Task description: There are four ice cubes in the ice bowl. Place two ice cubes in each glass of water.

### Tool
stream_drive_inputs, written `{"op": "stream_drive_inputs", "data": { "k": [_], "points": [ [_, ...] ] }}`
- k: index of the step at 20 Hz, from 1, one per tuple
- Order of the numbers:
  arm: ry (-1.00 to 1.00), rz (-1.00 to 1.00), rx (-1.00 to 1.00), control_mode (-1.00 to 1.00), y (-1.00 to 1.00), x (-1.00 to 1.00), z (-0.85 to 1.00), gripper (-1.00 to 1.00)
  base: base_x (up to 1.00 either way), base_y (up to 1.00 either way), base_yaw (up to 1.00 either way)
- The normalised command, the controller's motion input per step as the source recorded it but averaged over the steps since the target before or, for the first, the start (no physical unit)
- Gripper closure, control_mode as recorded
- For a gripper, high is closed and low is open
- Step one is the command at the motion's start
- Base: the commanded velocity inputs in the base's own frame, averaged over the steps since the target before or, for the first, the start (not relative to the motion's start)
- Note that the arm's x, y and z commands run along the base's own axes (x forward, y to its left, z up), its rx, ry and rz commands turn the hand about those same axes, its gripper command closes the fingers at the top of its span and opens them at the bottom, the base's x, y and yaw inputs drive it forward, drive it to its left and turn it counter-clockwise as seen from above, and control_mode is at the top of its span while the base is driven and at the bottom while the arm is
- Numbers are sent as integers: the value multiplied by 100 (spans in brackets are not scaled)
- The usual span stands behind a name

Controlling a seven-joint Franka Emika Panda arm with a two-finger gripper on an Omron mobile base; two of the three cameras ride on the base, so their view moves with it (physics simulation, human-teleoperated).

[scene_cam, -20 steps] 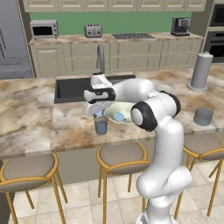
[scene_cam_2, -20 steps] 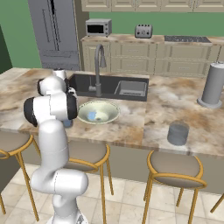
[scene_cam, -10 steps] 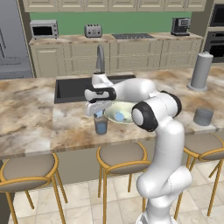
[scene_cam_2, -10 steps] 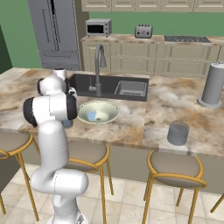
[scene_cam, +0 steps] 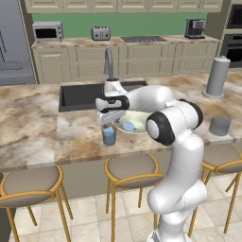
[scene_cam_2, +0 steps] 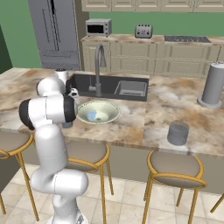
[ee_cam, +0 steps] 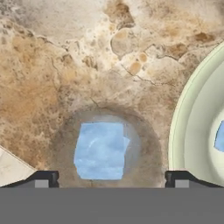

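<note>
My gripper (scene_cam: 108,120) hangs just above a glass of water (scene_cam: 109,135) near the counter's front edge. In the hand view its dark fingertips (ee_cam: 43,179) stand wide apart, open and empty, straddling this glass (ee_cam: 65,131). Light-blue ice (ee_cam: 101,150) lies inside the glass, directly below the gripper (ee_cam: 111,179). The pale ice bowl (scene_cam: 142,118) sits just right of the glass, with an ice cube (scene_cam: 129,125) in it. From the right base view the bowl (scene_cam_2: 109,114) and its ice cube (scene_cam_2: 92,116) show beside my arm. The other glass (scene_cam: 219,126) stands far to the right, also seen nearer the camera (scene_cam_2: 178,133).
A dark sink (scene_cam: 78,96) with a faucet (scene_cam: 109,64) lies behind the bowl. A tall grey cylinder (scene_cam: 217,77) stands at the back right of the counter. Bar stools (scene_cam: 131,171) line the front edge.
The jaws have opened wide above the glass, and ice now lies in it. The arm has barely moved.
</note>
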Motion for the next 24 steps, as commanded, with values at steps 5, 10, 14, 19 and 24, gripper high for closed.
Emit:
{"op": "stream_drive_inputs", "data": {
  "k": [5, 10, 14, 19, 24],
  "points": [
    [-3, -6, 13, -100, -39, 25, 64, -100, 0, 0, 0],
    [3, -35, 15, -100, -83, 13, 81, -100, 0, 0, 0],
    [27, -50, 16, -100, -100, 0, 12, -100, 0, 0, 0],
    [32, -50, 18, -100, -100, 0, 0, -100, 0, 0, 0],
    [6, -18, 9, -100, -44, 0, 0, -100, 0, 0, 0]
  ]
}}
